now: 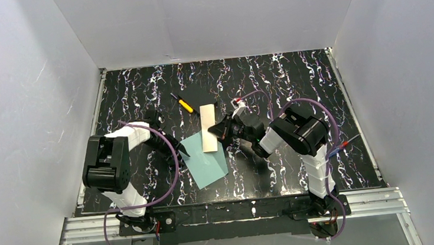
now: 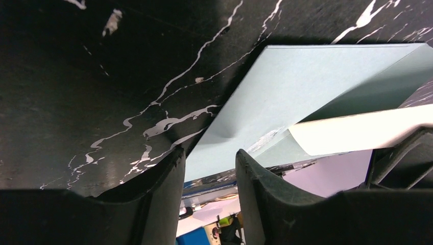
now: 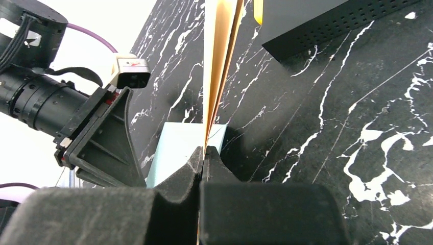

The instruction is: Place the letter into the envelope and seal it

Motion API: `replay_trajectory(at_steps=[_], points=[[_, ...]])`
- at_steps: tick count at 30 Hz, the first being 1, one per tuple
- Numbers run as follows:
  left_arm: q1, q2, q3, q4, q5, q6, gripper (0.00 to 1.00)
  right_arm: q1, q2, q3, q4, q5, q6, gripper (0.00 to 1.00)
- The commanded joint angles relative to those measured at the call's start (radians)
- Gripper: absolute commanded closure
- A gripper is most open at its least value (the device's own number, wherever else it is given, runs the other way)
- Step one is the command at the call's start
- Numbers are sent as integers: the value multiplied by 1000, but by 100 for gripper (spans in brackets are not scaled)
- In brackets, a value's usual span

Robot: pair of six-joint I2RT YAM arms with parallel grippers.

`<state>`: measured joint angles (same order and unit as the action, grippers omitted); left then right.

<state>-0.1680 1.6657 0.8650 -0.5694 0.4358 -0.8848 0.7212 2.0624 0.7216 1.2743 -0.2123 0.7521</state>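
The pale teal envelope point(image 1: 206, 162) lies flat on the marbled table, large in the left wrist view point(image 2: 286, 87) with one part folded up at the right. My right gripper point(image 1: 220, 131) is shut on the tan letter point(image 1: 208, 128). In the right wrist view the letter point(image 3: 219, 61) stands edge-on out of the closed right gripper point(image 3: 203, 153), above the envelope point(image 3: 178, 148). The letter's curled end point(image 2: 357, 130) lies over the envelope's upper edge; whether it is inside I cannot tell. My left gripper point(image 2: 209, 163) is at the envelope's left edge point(image 1: 181, 152), fingers apart and gripping nothing.
A yellow-handled screwdriver point(image 1: 184, 104) lies behind the letter. A flat black perforated pad point(image 3: 327, 20) sits beyond it. White walls close the table on three sides. A metal rail point(image 1: 234, 210) runs along the near edge.
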Motion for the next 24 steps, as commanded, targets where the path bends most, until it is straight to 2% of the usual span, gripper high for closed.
replay_trajectory(at_steps=[1,6,9,14,24], points=[[-14,28,14,-23,-67,-14,61,-1,11,-16,91,-31,-9,99],[-14,27,20,-27,-105,-21,63,0,-46,-36,-43,-25,-175,99],[-15,27,14,-26,-113,-27,64,0,-60,-37,-80,-53,-220,99],[-14,44,17,-15,-95,-39,66,5,-29,-34,-18,-83,-145,99],[-14,43,8,2,-77,-46,66,49,-19,8,3,-15,-110,99]])
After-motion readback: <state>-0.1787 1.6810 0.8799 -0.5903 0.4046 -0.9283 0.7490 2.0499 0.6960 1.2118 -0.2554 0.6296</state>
